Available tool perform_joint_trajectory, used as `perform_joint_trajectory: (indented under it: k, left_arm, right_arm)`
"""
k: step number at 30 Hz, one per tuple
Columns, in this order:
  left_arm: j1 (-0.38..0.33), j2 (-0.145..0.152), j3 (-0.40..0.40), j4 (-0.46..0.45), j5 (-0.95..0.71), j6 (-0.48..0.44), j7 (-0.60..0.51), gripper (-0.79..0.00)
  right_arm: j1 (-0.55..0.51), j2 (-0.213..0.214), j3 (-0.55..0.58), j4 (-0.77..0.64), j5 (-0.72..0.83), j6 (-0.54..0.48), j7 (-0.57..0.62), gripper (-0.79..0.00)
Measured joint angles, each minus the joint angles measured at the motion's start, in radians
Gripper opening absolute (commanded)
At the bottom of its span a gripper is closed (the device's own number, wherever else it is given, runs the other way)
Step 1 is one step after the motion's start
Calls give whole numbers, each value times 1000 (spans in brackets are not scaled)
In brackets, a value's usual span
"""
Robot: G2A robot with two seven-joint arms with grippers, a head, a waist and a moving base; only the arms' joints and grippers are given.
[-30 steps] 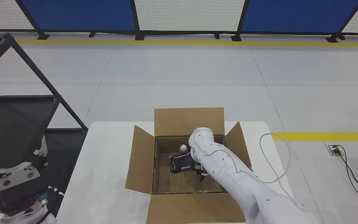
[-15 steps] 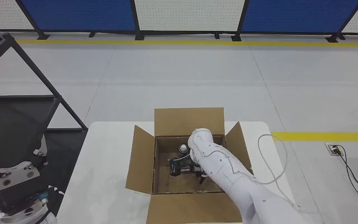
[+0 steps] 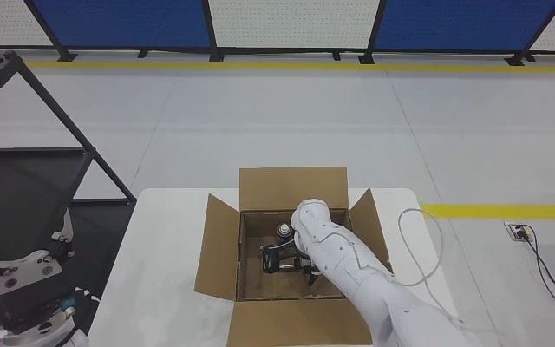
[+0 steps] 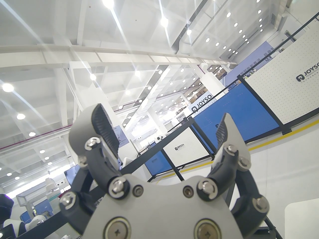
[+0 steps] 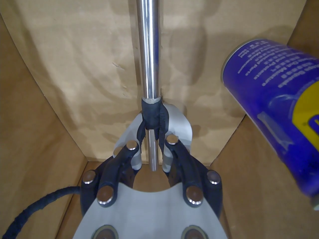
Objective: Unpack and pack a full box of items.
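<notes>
An open cardboard box [image 3: 218,258] stands on the white table [image 3: 160,260]. My right arm reaches down into it. In the right wrist view my right gripper [image 5: 152,128] is shut on a shiny metal rod [image 5: 147,38] at a black band wrapped round it, with a black cord [image 5: 35,206] trailing off. A blue and yellow spray can [image 5: 276,95] leans beside the rod inside the box; its top [image 3: 284,230] shows in the top view. My left gripper [image 4: 164,130] is open, held up in the air and facing the ceiling, with nothing between its fingers.
The box flaps [image 3: 293,187] stand spread on all sides. A black frame and bin [image 3: 39,195] stand left of the table. A white cable [image 3: 425,252] loops over the table's right side.
The right arm has stayed nearly in place in the box; the dark part at its wrist is about where it was. The left arm is unchanged.
</notes>
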Motion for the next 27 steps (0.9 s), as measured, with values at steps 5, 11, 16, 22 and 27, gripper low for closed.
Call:
perform_joint_trajectory:
  k: [5, 11, 16, 22, 27]
  left_arm:
    - [-1, -1, 0, 0, 2, -2, 1, 0]
    - [-4, -3, 3, 2, 4, -4, 4, 0]
    - [-6, -4, 3, 3, 5, -8, 7, 0]
    - [-10, -5, 6, 5, 7, -15, 9, 0]
    - [-17, -6, 13, 9, 14, -27, 9, 0]
  right_arm:
    - [14, 4, 4, 6, -9, 0, -45, -785]
    - [28, 13, 6, 12, -16, 0, -80, -785]
    - [32, 24, 6, 5, -20, 0, -114, -785]
    - [41, 46, -1, -20, -33, 0, -172, -785]
    - [58, 73, -7, -40, -54, 0, -248, -785]
